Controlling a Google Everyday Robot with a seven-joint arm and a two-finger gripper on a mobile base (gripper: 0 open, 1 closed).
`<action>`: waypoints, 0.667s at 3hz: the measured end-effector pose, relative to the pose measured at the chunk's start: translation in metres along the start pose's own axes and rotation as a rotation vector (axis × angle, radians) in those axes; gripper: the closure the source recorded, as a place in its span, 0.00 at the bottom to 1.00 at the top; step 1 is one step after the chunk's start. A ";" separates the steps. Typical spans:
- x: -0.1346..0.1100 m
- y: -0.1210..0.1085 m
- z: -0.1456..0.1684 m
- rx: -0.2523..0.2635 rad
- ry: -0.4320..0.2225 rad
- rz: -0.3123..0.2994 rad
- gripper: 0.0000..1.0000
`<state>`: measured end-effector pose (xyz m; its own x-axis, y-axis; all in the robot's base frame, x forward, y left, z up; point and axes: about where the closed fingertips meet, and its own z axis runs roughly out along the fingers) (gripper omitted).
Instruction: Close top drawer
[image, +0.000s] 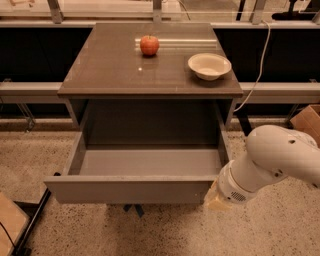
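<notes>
The top drawer (150, 162) of the brown-topped cabinet (110, 65) is pulled far out, and its grey box interior is bare. Its plain grey front (125, 190) faces the camera, low in the view. My gripper (214, 199) shows as a yellowish tip at the end of the white arm (275, 160). It sits at the right end of the drawer front, against or just beside its lower right corner. The lower drawer fronts are hidden behind the open drawer.
A red apple (149, 45) and a cream bowl (209, 65) sit on the cabinet top. A white cable (257, 65) hangs at the right. A cardboard box (307, 122) stands at the far right, and a wooden board (10, 225) lies on the floor at the bottom left.
</notes>
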<state>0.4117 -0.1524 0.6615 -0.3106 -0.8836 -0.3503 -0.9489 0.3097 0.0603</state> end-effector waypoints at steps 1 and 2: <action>0.006 -0.010 0.004 0.046 -0.010 0.048 1.00; 0.004 -0.043 0.009 0.096 -0.060 0.036 1.00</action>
<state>0.4520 -0.1659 0.6492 -0.3378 -0.8497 -0.4048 -0.9267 0.3754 -0.0147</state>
